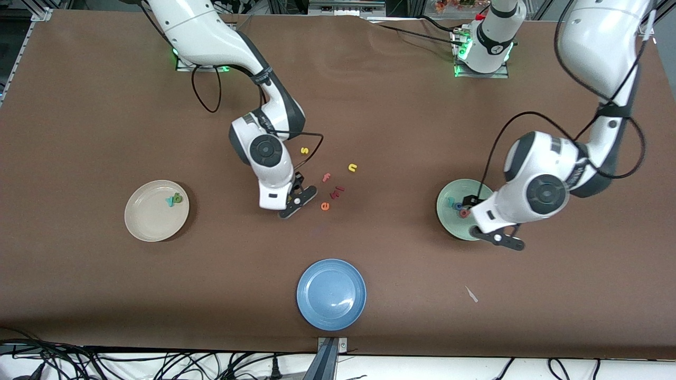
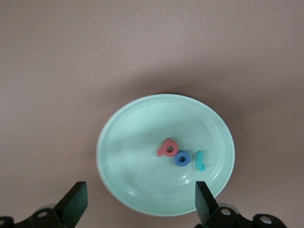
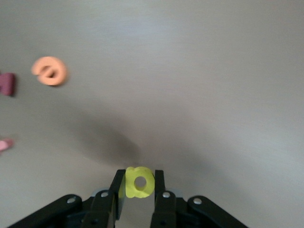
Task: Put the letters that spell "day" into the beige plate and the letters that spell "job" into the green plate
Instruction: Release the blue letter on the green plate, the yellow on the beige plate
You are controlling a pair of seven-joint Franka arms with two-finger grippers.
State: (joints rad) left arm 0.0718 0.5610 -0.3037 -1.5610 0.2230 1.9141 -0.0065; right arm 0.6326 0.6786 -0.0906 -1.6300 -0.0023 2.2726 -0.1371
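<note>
My right gripper (image 1: 293, 207) is shut on the yellow looped letter (image 3: 140, 183), just above the table beside the loose letters. The beige plate (image 1: 150, 219) lies toward the right arm's end and holds the teal "y" (image 1: 170, 201) and the green looped letter (image 1: 178, 198). In the green plate (image 2: 133, 152) (image 1: 449, 221) lie the salmon-red "b" (image 2: 167, 148), the blue "o" (image 2: 182, 158) and the teal "j" (image 2: 201, 160). My left gripper (image 2: 140, 192) (image 1: 499, 238) hangs open over that plate's rim, nothing between its fingers.
Loose letters lie mid-table: a yellow "s" (image 1: 304, 150), a yellow "n" (image 1: 353, 168), a salmon "f" (image 1: 326, 177), a dark red piece (image 1: 338, 190) and an orange "e" (image 1: 325, 206) (image 3: 50, 71). A blue plate (image 1: 331, 294) sits near the front edge, a white scrap (image 1: 471, 294) beside it.
</note>
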